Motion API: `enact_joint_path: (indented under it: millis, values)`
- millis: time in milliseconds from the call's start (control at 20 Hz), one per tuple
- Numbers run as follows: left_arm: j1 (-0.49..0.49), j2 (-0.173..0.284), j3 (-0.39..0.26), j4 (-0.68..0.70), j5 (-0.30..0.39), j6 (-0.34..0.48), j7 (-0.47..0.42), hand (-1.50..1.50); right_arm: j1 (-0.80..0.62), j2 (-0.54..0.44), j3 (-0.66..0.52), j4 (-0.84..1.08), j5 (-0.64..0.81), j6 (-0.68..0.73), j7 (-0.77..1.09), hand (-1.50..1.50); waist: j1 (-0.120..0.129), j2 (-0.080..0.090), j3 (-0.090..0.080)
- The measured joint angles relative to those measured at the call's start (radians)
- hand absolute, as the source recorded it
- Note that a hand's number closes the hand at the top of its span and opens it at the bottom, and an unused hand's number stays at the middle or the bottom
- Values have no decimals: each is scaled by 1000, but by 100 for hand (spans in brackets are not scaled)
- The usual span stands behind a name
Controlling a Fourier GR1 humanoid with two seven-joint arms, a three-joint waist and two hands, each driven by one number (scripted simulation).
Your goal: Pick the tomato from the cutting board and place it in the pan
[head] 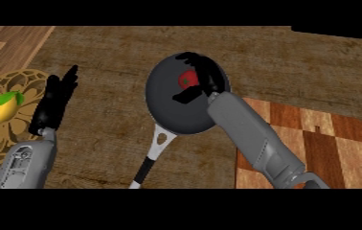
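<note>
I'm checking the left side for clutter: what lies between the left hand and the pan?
In the head view, only bare brown counter lies between the left hand and the pan; nothing stands there.

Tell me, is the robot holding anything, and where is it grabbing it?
Yes. The right hand holds the tomato over the pan, fingers and thumb curled round its sides. The left hand holds nothing.

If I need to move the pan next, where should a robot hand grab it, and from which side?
Take the pan by its handle, which points toward the robot at the view's lower edge, clear of the right robot hand over the tomato. The left robot hand, resting open at the left, looks best placed: come from the left, fingers across the narrow black grip.
</note>
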Motion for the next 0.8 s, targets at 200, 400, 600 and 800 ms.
enact_joint_path:
  millis: [200, 400, 600, 800]
  values:
    - [-3, -7, -6, 4, -3, 1, -2, 0, -6, 0, 8, -4, -87, -46, -59, -150, 8, 1, 0]
    - [-3, -1, 3, 27, -4, 2, -20, 0, -9, 0, -7, -9, -175, -97, -141, -150, 1, 1, 0]
    - [-1, 6, 14, 27, -1, 2, -14, 0, -25, 0, -24, -2, -260, -158, -198, -150, -15, -6, 0]
    - [38, 16, 32, 17, 4, 7, -19, 0, -50, 0, -62, 42, -327, -185, -240, -150, -49, -15, -1]
